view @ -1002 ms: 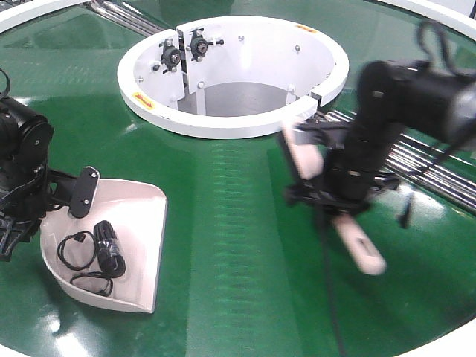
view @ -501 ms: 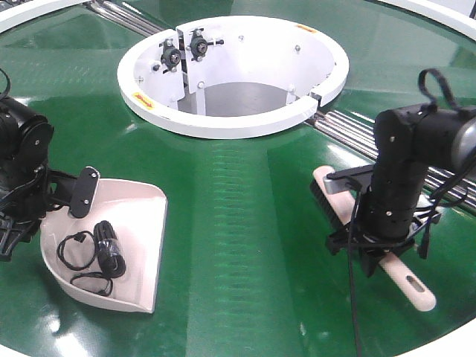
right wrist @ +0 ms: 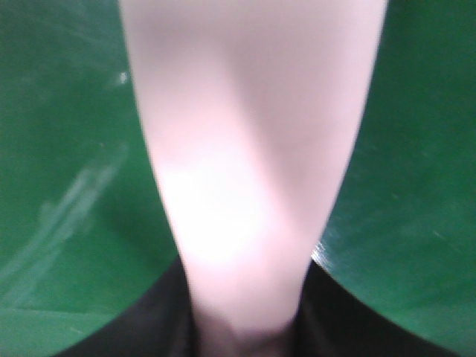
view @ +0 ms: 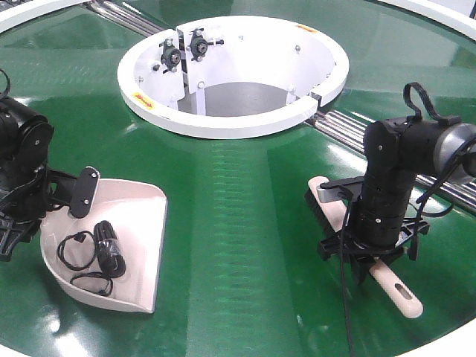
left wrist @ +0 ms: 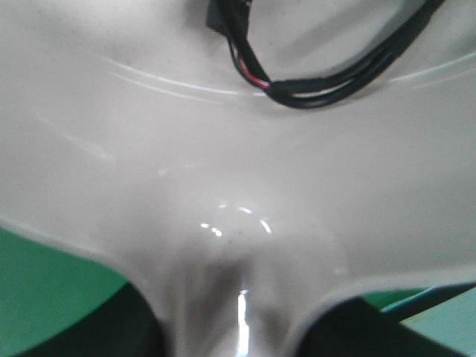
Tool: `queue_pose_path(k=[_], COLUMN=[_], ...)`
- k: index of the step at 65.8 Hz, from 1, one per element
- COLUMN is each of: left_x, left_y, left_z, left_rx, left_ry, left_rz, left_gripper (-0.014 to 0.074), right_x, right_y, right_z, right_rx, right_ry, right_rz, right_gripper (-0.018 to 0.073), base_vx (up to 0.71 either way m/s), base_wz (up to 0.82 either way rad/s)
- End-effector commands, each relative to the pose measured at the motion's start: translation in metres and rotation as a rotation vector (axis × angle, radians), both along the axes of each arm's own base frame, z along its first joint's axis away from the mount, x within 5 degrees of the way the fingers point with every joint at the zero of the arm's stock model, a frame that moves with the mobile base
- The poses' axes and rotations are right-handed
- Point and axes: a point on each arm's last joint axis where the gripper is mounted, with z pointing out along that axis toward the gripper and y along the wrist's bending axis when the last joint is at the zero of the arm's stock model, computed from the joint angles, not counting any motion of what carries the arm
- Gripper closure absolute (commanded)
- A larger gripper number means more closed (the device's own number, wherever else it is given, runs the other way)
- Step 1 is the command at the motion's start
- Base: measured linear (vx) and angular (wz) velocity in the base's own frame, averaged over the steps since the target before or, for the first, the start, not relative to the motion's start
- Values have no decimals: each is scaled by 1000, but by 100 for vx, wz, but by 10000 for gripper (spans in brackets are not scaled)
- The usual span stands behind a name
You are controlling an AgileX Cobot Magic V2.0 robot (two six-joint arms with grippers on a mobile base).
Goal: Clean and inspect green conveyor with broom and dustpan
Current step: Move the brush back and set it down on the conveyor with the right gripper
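The dustpan [view: 141, 223] rests on the green conveyor [view: 238, 223] at the left, with a small black device and coiled cable [view: 108, 251] inside it. My left gripper [view: 56, 204] is shut on its handle, which the arm hides. In the left wrist view the dustpan's back wall [left wrist: 223, 149] narrows into my left gripper [left wrist: 238, 327], and the cable [left wrist: 320, 89] lies at the top. My right gripper [view: 372, 253] is shut on the broom [view: 398, 291], which lies low over the belt at the right, bristle head [view: 321, 202] towards the hub. The broom [right wrist: 253, 149] fills the right wrist view, held in my right gripper [right wrist: 249, 327].
The white ring hub [view: 230, 111] stands at the back centre with black fittings on its inner wall. Steel roller strips [view: 439, 178] run behind the right arm, and more lie at the back left [view: 126, 18]. The white outer rim [view: 454, 346] curves at the front right.
My right arm has carried the broom rightwards and down; it was raised and blurred and now sits low over the belt. The left arm and dustpan have not moved.
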Motion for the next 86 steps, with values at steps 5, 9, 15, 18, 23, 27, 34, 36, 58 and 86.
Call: queue_pose_path(k=[5,9,15,18,23,27,34,36,58,86], left_x=[0,0,0,0,3,5,5,5,4,0], left_y=[-1,-1,-1,-1,-2,-3,-3,-3,-3,-5], left_z=[23,23,23,23,24,24,24,24,24,22], left_rx=[4,4,4,3,-7,-15,-18,-18,-15,-55], left_ry=[-75,-75,-75,-78,-104,-126,-133,-133,-124,-98], left_rz=[-3,-3,-3,-5,-16,-25,-28,-28,-17,51], left_gripper=[603,603,603,603,603,603,603,603,578,330], right_x=[-3,-3,-3,-3,-3,-3,-4,-4,-4,-4], right_y=[-2,-3,-3,-3,-3,-3,-3,-3,-3,-3], right_z=[17,17,17,17,17,17,17,17,17,17], right_rx=[2,2,1,1,1,1,0,0,1,0], right_ry=[-3,1,6,6,5,5,9,10,13,17], right_rz=[4,7,8,9,9,9,9,9,15,22], right_gripper=[545,544,543,543,540,538,530,528,485,354], base_vx=[0,0,0,0,0,0,0,0,0,0], base_wz=[0,0,0,0,0,0,0,0,0,0])
